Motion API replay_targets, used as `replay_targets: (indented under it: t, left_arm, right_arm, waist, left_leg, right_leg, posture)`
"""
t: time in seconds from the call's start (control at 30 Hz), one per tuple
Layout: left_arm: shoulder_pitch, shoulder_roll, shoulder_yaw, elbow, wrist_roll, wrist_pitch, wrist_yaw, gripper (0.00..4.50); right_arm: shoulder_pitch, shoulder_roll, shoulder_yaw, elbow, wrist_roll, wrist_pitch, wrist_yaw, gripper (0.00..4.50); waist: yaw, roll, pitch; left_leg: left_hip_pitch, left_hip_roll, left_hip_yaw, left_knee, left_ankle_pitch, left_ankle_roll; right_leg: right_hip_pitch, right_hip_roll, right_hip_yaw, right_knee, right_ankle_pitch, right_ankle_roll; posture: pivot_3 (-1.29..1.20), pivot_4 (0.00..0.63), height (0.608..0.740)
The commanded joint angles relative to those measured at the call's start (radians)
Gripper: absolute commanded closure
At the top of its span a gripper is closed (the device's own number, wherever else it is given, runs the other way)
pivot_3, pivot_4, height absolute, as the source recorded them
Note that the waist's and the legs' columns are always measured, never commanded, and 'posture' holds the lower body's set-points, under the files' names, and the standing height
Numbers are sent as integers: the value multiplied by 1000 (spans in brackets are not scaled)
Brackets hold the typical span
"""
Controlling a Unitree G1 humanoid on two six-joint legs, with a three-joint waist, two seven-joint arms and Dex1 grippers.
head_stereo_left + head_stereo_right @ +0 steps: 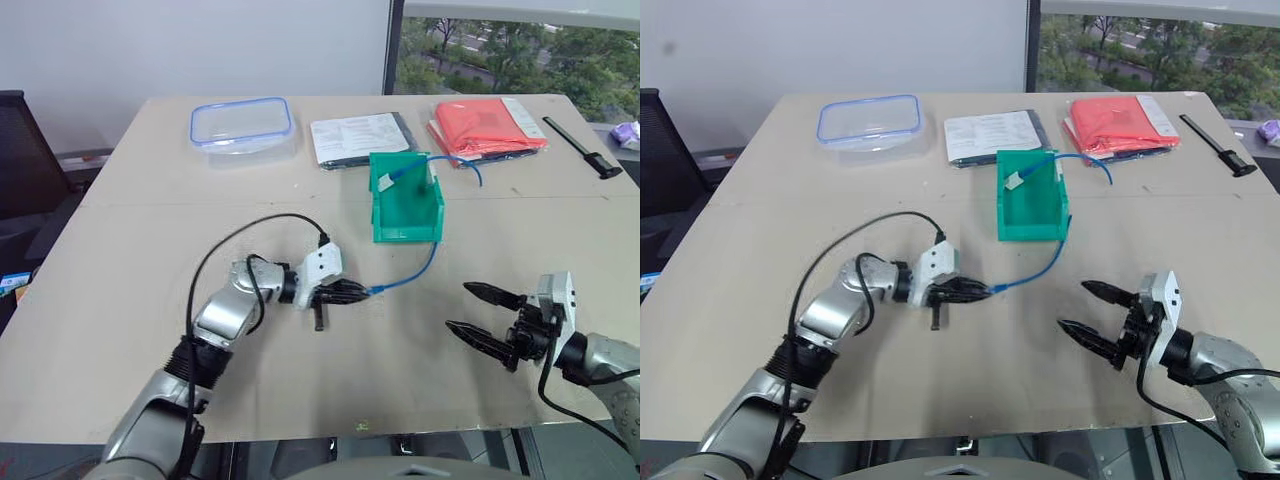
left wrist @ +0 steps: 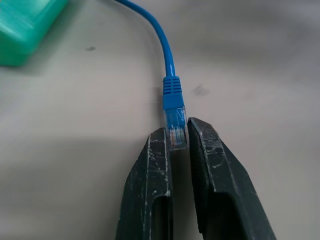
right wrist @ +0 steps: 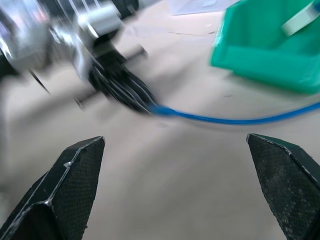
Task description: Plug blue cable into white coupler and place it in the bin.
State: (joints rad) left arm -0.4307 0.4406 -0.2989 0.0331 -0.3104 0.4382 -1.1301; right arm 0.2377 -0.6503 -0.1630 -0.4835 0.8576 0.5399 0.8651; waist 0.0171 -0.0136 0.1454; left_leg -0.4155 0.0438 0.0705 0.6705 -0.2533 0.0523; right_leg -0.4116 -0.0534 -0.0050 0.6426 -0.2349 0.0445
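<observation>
My left gripper lies low over the middle of the table, shut on the clear plug at one end of the blue cable. From there the cable curves right to the front right corner of the green bin. The end of another blue cable lies inside the bin at the small white coupler; whether it is plugged in I cannot tell. My right gripper hovers open and holds nothing, to the right of the left one and in front of the bin.
At the back of the table stand a clear blue-rimmed food box, a stack of papers, a red folder and a black tool. A dark chair stands off the left edge.
</observation>
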Motion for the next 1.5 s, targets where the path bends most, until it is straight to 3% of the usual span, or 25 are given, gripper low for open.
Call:
replay_targets:
  t: [0.03,0.27,0.57,0.6,0.63,0.73,0.87,0.9,1.17,1.23,1.27,1.33,1.5]
  left_arm:
    - [-38,-54,95,-134,-190,206,44,4441]
    - [-57,-129,206,-221,-471,562,151,4441]
    - [-67,-155,226,-206,-547,631,208,4441]
    - [-68,-156,226,-205,-549,631,210,4500]
    - [-67,-160,225,-204,-553,631,213,4500]
    - [-57,-163,214,-209,-552,626,213,4500]
    - [-59,-169,217,-198,-561,624,222,4500]
    - [-59,-168,217,-196,-562,624,222,4500]
    - [-50,-167,217,-198,-551,583,211,4500]
    - [-43,-161,213,-216,-540,571,217,3520]
    - [-41,-160,213,-227,-531,562,233,3392]
    - [-29,-142,208,-273,-523,546,241,2397]
    - [34,-72,241,-478,-536,532,292,2397]
  right_arm:
    - [4,-10,-23,-75,171,133,-65,0]
    - [-98,74,-58,-55,392,200,-218,0]
    - [-204,122,-34,-54,425,202,-288,0]
    - [-208,121,-29,-53,425,206,-287,509]
    - [-216,122,-23,-49,423,210,-292,705]
    - [-237,122,2,-42,407,218,-293,2359]
    - [-259,129,15,-30,397,227,-295,4249]
    - [-262,130,15,-26,396,229,-293,4381]
    - [-270,131,4,-26,449,253,-289,4381]
    - [-281,132,-12,-18,467,253,-292,4500]
    - [-288,129,-23,-9,473,251,-291,4500]
    - [-301,122,-45,14,477,245,-287,4500]
    - [-327,100,-85,75,459,237,-259,4500]
  waist:
    - [-3,-2,1]
    - [-9,-3,2]
    - [-4,-3,2]
    - [-4,-3,2]
    - [-5,-3,2]
    - [-5,-3,2]
    - [-5,-3,2]
    - [-5,-3,2]
    - [-5,-3,2]
    - [-5,-3,2]
    - [-5,-3,2]
    - [-5,-3,2]
    - [-5,-3,2]
  left_leg:
    - [0,0,0,0,0,0]
    - [2,-1,0,0,0,0]
    - [1,-3,-1,0,0,0]
    - [1,-3,-1,0,0,0]
    - [1,-3,-1,0,0,0]
    - [1,-3,-1,0,0,0]
    - [1,-3,-1,0,0,0]
    - [1,-3,-1,0,0,0]
    - [1,-3,-1,0,0,0]
    - [1,-3,-1,0,0,0]
    - [1,-3,-1,0,0,0]
    - [1,-3,-1,0,0,0]
    - [1,-3,0,0,0,0]
  right_leg:
    - [0,0,0,0,0,0]
    - [0,2,1,1,0,0]
    - [0,3,1,1,0,1]
    - [0,3,1,1,0,0]
    - [0,3,1,1,0,0]
    - [0,3,1,1,0,0]
    - [0,3,1,1,0,0]
    - [0,3,1,1,0,0]
    - [0,3,1,1,0,0]
    - [0,3,1,1,0,0]
    - [0,3,1,1,0,0]
    - [0,3,1,1,0,0]
    - [0,3,1,1,0,0]
  posture:
    - [0,150,740]
    - [0,150,740]
    - [0,150,740]
    - [0,150,740]
    - [0,150,740]
    - [0,150,740]
    - [0,150,740]
    - [0,150,740]
    - [0,150,740]
    - [0,150,740]
    - [0,150,740]
    - [0,150,740]
    - [0,150,740]
